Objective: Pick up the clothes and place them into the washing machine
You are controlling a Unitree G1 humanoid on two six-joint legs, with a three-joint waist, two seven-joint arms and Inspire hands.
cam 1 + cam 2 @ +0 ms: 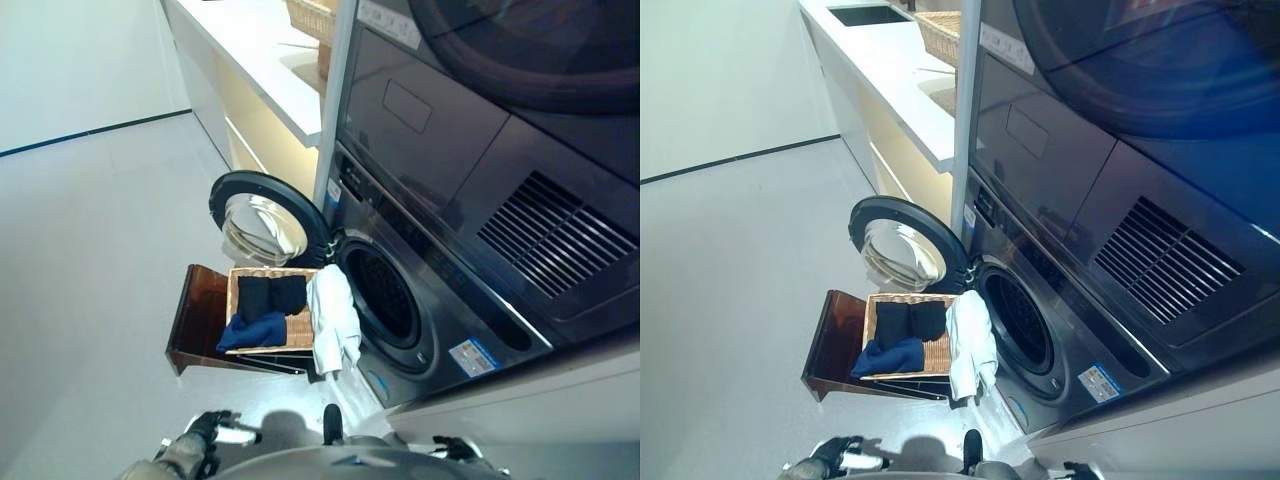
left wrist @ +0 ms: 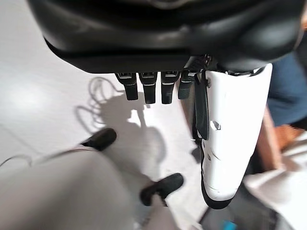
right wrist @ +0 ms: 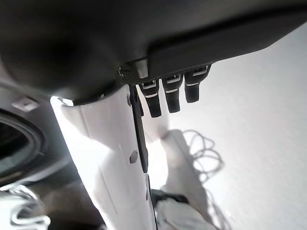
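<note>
Both hands hang low and empty: left robot hand (image 1: 210,428) and right robot hand (image 3: 168,93), fingers relaxed. The clothes (image 1: 262,310) lie ahead in the wicker basket (image 1: 299,330), white garment (image 1: 332,318) draped over the rim beside the washing machine's (image 1: 420,300) opening. Risk: that garment sliding off when grabbed.

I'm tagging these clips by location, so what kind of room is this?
Most likely a home laundry room: a front-loading washer with its door swung open, another machine stacked above it, and a wicker basket of clothes raised off the floor in front.
</note>
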